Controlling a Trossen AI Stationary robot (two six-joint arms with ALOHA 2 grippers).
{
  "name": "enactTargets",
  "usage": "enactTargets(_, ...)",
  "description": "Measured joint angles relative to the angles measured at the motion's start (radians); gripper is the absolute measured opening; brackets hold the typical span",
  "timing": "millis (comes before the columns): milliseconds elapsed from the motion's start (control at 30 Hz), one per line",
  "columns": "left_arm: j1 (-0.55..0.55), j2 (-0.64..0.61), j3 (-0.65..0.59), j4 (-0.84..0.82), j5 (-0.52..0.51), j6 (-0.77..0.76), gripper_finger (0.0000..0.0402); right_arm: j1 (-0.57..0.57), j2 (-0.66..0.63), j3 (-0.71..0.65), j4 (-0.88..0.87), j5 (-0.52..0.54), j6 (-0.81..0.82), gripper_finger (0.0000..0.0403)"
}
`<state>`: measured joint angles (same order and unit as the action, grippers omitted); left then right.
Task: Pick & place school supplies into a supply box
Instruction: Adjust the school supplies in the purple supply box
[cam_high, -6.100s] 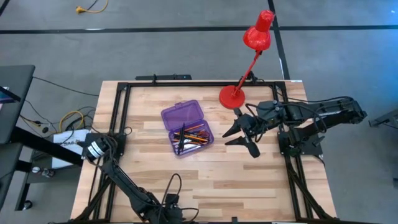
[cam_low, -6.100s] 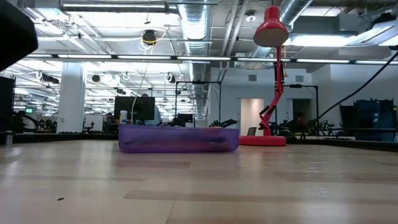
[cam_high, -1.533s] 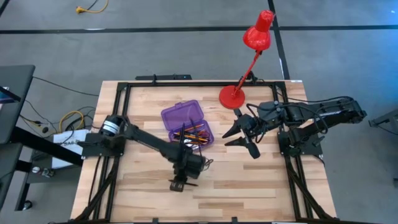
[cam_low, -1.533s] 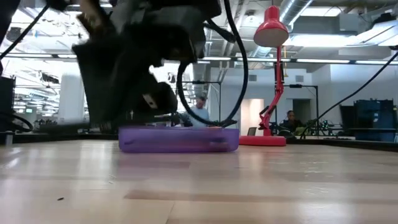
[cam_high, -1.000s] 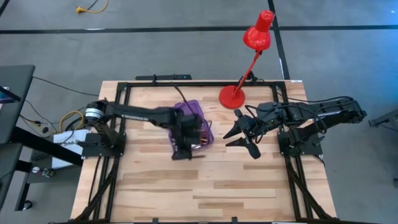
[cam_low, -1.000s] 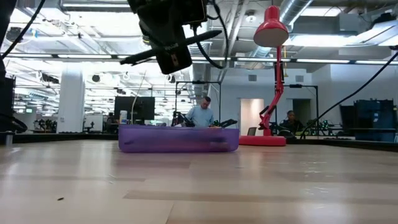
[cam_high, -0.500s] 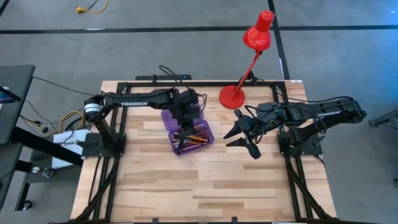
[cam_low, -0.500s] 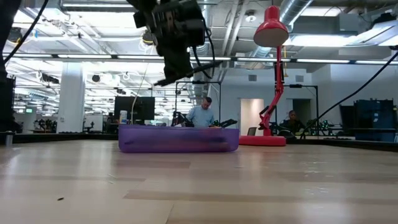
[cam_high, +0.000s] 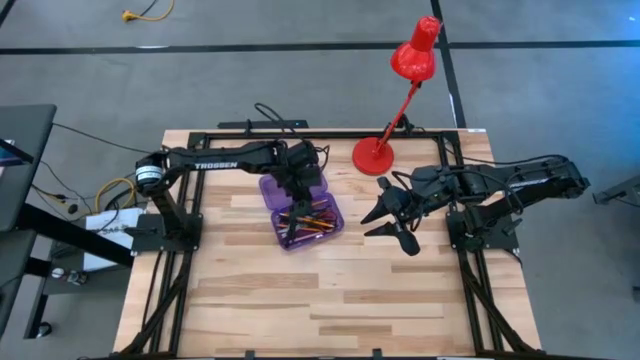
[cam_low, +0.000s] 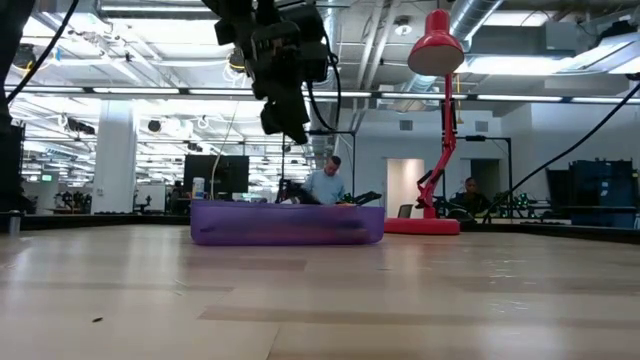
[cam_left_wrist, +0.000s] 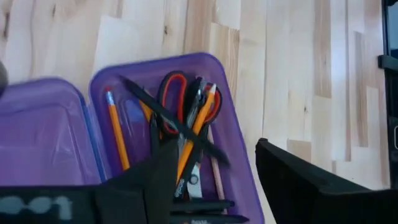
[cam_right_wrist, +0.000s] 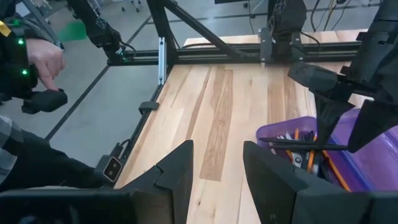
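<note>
Left gripper (cam_high: 297, 187) over open purple case (cam_high: 322, 228), centre of high view, fingers apart, nothing held.
Case on the table (cam_high: 350, 300) just left of centre in high view, lid (cam_high: 276, 188) flipped back toward upper left; low view: purple strip (cam_low: 287, 222) mid-frame with left gripper (cam_low: 285, 112) hanging above, clear of it. Inside, per left wrist view: orange pencils (cam_left_wrist: 115, 127), black pens (cam_left_wrist: 163, 112) crossed, red-handled scissors (cam_left_wrist: 172, 92), all piled in the tray (cam_left_wrist: 231, 143). Right gripper (cam_high: 385, 222) parked right of centre in high view, beside the case, fingers spread, empty, not touching it. Red lamp (cam_high: 375, 155) base at upper right of table, head (cam_high: 415, 52) past the edge. Right wrist view: a person's hand (cam_right_wrist: 45, 59) at upper left holding a dark device.
</note>
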<state>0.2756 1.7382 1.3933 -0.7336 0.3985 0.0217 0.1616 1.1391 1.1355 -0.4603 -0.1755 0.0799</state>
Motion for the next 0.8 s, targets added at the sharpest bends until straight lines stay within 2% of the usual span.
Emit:
enactTargets(67, 0.0, 0.0, 0.0, -0.025, -0.008, -0.014, 0.0203, 0.0, 0.0, 0.0, 0.0, 0.0, 0.0, 0.0134)
enactTargets(167, -0.002, 0.0, 0.0, -0.11, -0.081, -0.071, 0.0204, 0.0, 0.0, 0.0, 0.0, 0.0, 0.007, 0.0134)
enactTargets(267, -0.013, 0.0, 0.0, -0.207, -0.131, -0.111, 0.0194, 0.004, 0.0, 0.0, -0.011, 0.001, 0.007, 0.0134)
enactTargets(400, -0.042, 0.0, -0.01, -0.245, -0.196, -0.152, 0.0174, 0.008, 0.0, 0.0, -0.013, 0.001, 0.008, 0.0134)
enactTargets(633, -0.099, 0.0, -0.109, -0.2, -0.337, -0.256, 0.013, 0.008, 0.0, 0.0, -0.014, 0.021, 0.009, 0.0134)
enactTargets(800, -0.128, 0.0, -0.169, -0.144, -0.38, -0.285, 0.0107, 0.008, 0.0, 0.0, -0.014, 0.021, 0.002, 0.0134)
